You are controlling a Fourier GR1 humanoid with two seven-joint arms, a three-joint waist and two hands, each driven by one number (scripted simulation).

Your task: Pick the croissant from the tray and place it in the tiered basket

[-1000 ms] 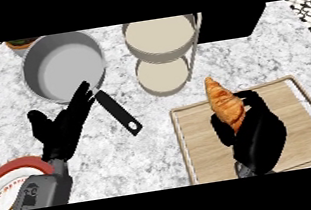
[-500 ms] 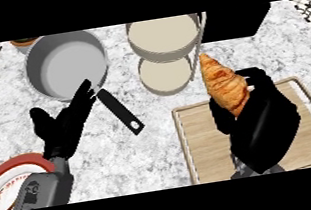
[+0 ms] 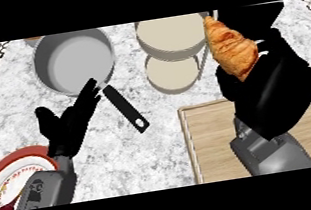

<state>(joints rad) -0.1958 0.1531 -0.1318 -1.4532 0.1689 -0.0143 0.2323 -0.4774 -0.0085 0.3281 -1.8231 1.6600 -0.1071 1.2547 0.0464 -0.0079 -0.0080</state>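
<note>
Right hand [image 3: 271, 87], a black hand on a grey forearm rising from the lower edge, is curled round the lower end of the croissant [image 3: 233, 50] and holds it lifted clear of the wooden tray [image 3: 209, 144]. The grasp takes only the lower tip, probably so that most of the pastry stands free above the fingers and can be lowered into a bowl without the hand entering first. The croissant is now above the counter beyond the tray's far edge, just right of the tiered basket [image 3: 172, 49], whose two pale round bowls appear one above the other, the upper one larger in view. Its long axis runs nearly up and down the view, tilted slightly: the free tip points to the far side and a little left, toward the rim of the upper bowl, while the held tip points back toward the palm. This position suggests the carry is well along, with the release not yet made.

Left hand [image 3: 68, 122] rests open at the lower left, fingers up, over the marble counter [image 3: 149, 143]. Beside it lie a grey frying pan [image 3: 73, 61] with a black handle and, at the lower left corner, a red-rimmed plate [image 3: 4, 175]; neither bears on the task.
</note>
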